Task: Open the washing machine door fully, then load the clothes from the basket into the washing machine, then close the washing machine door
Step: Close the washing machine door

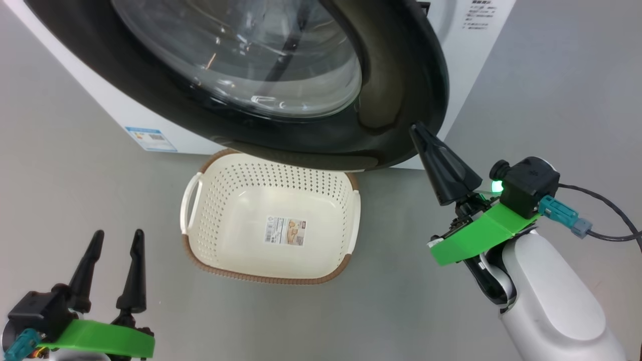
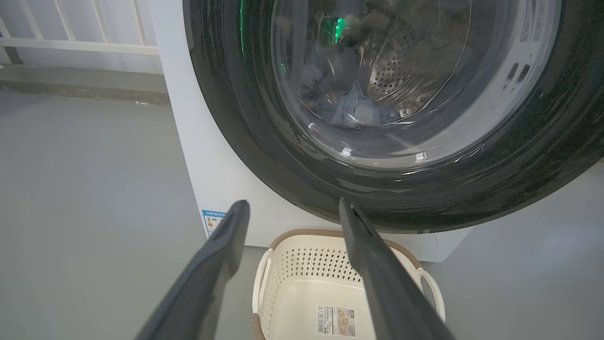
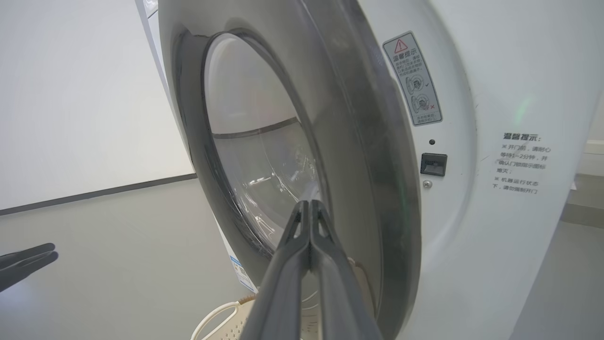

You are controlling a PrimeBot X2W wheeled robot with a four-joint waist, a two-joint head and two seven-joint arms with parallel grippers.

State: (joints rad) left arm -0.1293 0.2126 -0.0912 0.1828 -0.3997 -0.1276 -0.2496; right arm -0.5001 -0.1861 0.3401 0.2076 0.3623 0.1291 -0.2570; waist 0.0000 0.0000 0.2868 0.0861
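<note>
Black door ajar | right tool closed at rim | left tool spread

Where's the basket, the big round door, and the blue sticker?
basket [image 1: 208, 233], head view, its perforated left wall.
washing machine door [image 1: 401, 75], head view, its black ring.
blue sticker [image 1: 150, 139], head view, its middle.

1x big white boxy front-load washing machine, far. 1x round glossy black door w/ 1 clear glass bowl window. 1x cream perforated plastic basket, brown woven-look rim, near centre. 2 side handles, 1 left, 1 right. 1 paper label on btm. 1 blue energy sticker, far left. 1 grey warning sticker on machine front. 2 grippers: left gripper, right gripper, 2 long dark fingers ea., 4 total. Pale blue clothes behind glass: qty unclear.
</note>
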